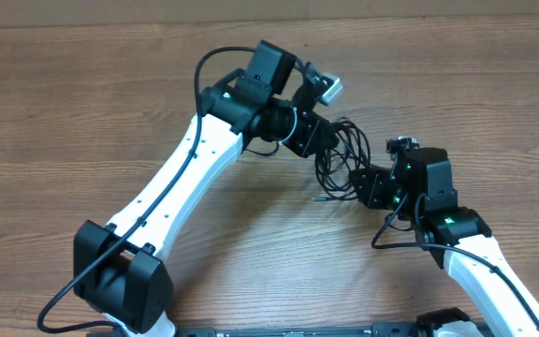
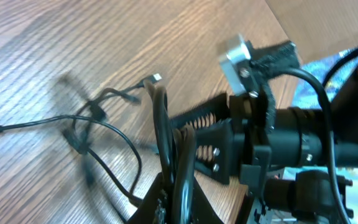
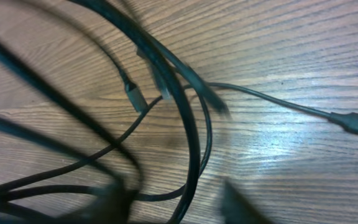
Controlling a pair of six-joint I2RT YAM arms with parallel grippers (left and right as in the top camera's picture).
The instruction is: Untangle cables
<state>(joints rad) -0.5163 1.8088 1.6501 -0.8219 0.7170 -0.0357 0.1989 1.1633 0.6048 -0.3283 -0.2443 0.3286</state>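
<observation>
The cables (image 1: 340, 154) are a tangle of thin black cords held up above the wooden table between my two grippers. My left gripper (image 1: 321, 140) comes in from the upper left. In the left wrist view its jaws (image 2: 179, 202) are shut on a black cable loop (image 2: 163, 124) that rises from them, and more strands (image 2: 104, 127) hang over the table beyond. My right gripper (image 1: 361, 185) sits at the tangle's lower right. In the right wrist view its blurred fingers (image 3: 179, 208) stand apart with cable strands (image 3: 191, 124) running between and above them.
One loose plug end (image 1: 318, 198) hangs above the table just left of the right gripper. A silver-tipped plug (image 2: 156, 78) shows in the left wrist view and a long plug (image 3: 353, 121) at the right edge of the right wrist view. The right gripper body (image 2: 229, 149) is close to the left jaws.
</observation>
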